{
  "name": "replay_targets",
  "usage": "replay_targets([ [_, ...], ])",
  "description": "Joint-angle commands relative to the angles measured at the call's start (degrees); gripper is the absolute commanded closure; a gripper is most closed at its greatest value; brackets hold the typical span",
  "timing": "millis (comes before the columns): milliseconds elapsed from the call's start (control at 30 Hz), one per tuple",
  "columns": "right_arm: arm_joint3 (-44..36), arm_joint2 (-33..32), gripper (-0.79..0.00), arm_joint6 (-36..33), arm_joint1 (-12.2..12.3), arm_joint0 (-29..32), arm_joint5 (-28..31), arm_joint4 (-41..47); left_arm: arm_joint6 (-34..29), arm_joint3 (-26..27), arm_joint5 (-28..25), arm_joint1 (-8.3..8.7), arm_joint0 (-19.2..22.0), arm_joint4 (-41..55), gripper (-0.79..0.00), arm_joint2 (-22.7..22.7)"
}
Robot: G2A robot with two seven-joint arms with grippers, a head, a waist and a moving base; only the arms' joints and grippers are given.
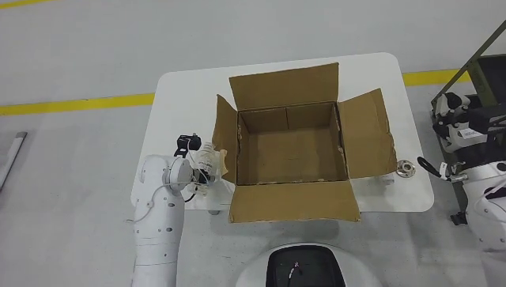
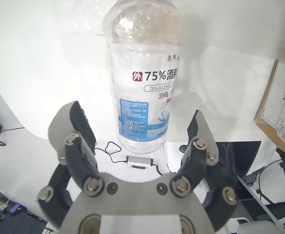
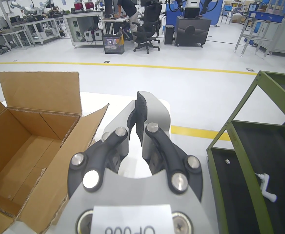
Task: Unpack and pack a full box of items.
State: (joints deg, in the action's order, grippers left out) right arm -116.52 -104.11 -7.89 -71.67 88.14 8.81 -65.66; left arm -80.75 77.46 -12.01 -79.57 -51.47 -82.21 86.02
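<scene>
**Bagged bottle between spread fingers: a slip is my worry**

Top view: the left gripper [image 1: 198, 172] sits over the bottle [image 1: 209, 159], just outside the open box [image 1: 285, 85], whose floor looks bare. Left wrist view: its fingers [image 2: 81, 120] stand apart, one on each side of the bottle's base and touching neither side. The neck points away from them, and the base lies close to the table [image 2: 35, 62] edge. I judge that the loose clear wrap could slide under the pads, or a lopsided close could roll the bottle off the edge. Right wrist view: the right gripper [image 3: 138, 108] has its fingers pressed together on nothing — the box lies off to one side.
</scene>
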Motion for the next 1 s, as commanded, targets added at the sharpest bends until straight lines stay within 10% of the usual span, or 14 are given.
replay_targets([
  [0,0.0,0.0,0.0,0.1,0.0,0.1,-0.1,0.0,0.1,-0.5,0.0,0.11,0.2,0.2,-0.69,-0.1],
  [367,-0.5,-0.1,0.0,0.3,0.1,0.2,-0.5,-0.2,0.2,-2.5,0.5,0.63,1.2,2.0,-0.372,-0.7],
  [533,-0.6,-0.1,0.0,0.1,0.2,0.2,-0.6,-0.3,0.1,-2.7,0.8,0.9,1.3,2.4,0.0,-1.0],
  [967,-0.4,0.4,0.0,-0.3,0.3,-0.3,-0.7,0.1,-3.2,12.1,1.7,2.19,-2.2,1.9,0.0,1.3],
])
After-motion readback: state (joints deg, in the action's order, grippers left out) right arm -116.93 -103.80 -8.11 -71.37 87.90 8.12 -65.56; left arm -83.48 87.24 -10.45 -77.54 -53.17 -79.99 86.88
